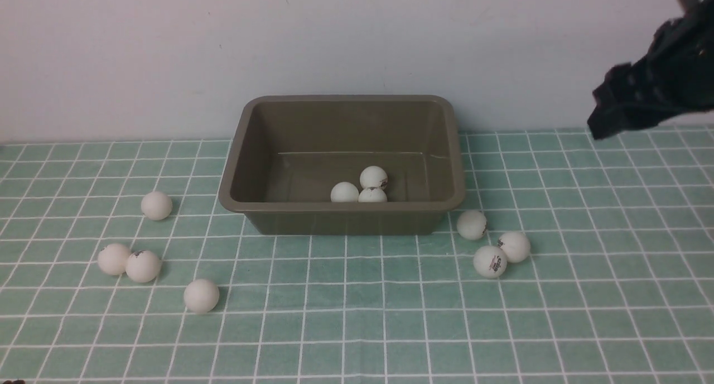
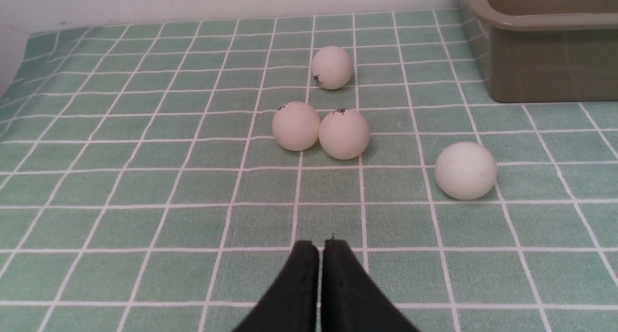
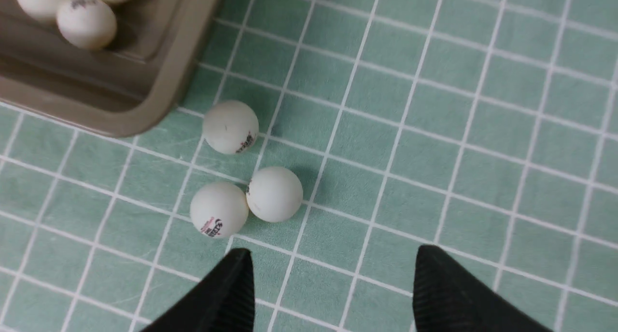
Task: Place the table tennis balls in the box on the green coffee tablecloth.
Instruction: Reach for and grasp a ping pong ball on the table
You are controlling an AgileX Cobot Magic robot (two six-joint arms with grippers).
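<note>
The olive-brown box [image 1: 240,197] stands on the green coffee tablecloth [image 1: 357,317] with three table tennis balls [image 1: 373,178] lying in it near its front wall. Several balls [image 1: 143,265] lie on the cloth left of the box, and three more [image 1: 490,261] lie to its right. My left gripper [image 2: 321,247] is shut and empty, low over the cloth short of the left group [image 2: 344,133]. My right gripper [image 3: 333,255] is open and empty, high above the cloth, with the right group of balls [image 3: 274,194] just ahead of its fingertips. In the front view it [image 1: 605,124] shows at the upper right.
A pale wall [image 1: 167,49] rises right behind the box. The box corner [image 3: 159,110] sits close to the nearest right-hand ball [image 3: 230,127]. The cloth's left edge [image 2: 19,57] shows in the left wrist view.
</note>
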